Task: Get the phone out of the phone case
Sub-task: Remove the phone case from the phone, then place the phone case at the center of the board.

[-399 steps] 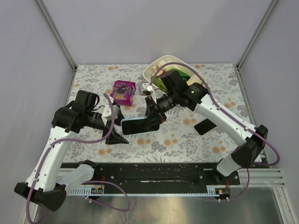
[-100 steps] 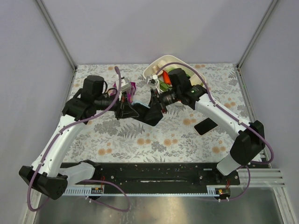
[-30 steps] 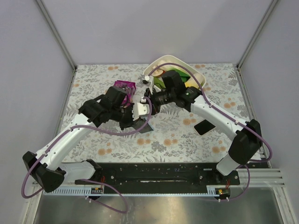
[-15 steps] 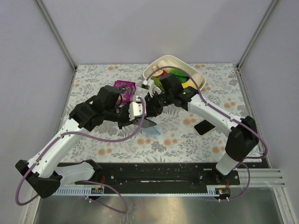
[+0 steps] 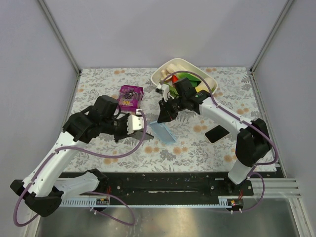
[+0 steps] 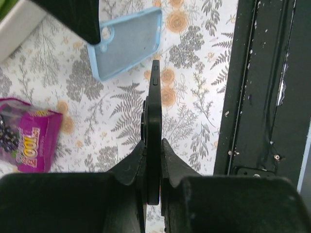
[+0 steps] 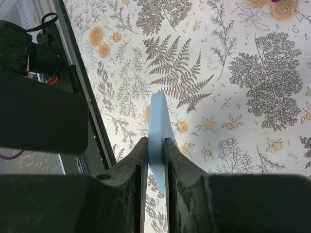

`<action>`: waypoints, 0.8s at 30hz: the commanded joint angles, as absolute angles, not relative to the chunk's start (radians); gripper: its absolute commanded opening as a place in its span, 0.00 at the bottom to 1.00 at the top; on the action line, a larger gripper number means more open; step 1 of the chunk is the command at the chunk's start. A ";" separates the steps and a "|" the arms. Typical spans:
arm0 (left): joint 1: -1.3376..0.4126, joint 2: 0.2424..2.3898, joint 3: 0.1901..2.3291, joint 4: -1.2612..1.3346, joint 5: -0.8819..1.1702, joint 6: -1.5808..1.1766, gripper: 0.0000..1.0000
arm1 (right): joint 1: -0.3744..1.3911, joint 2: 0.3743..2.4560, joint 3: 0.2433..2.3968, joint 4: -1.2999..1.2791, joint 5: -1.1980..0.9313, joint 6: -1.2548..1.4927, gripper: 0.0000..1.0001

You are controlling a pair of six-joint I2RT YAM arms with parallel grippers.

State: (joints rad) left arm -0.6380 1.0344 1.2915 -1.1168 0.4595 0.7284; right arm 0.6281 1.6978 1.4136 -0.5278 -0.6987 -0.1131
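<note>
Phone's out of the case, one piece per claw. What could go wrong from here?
1. The left claw pinches the black phone edge-on near one end, most of it unsupported; it could pivot or slip in transit.
2. The right claw grips the blue case by one thin wall; it may flex free, or its low end may snag the table.
3. Phone tip and case sit close; a swing could knock them.

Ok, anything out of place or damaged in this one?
Nothing looks damaged or spilled. The slim black phone is clamped edge-on in the left gripper; the empty light blue phone case is pinched in the right gripper, apart from it. Only oddity: a second black phone lying flat on the table near the right arm.
</note>
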 commanded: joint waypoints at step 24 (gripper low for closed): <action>-0.361 1.078 1.278 -1.227 0.703 0.903 0.00 | 0.431 1.848 1.358 -0.540 -0.873 -0.133 0.00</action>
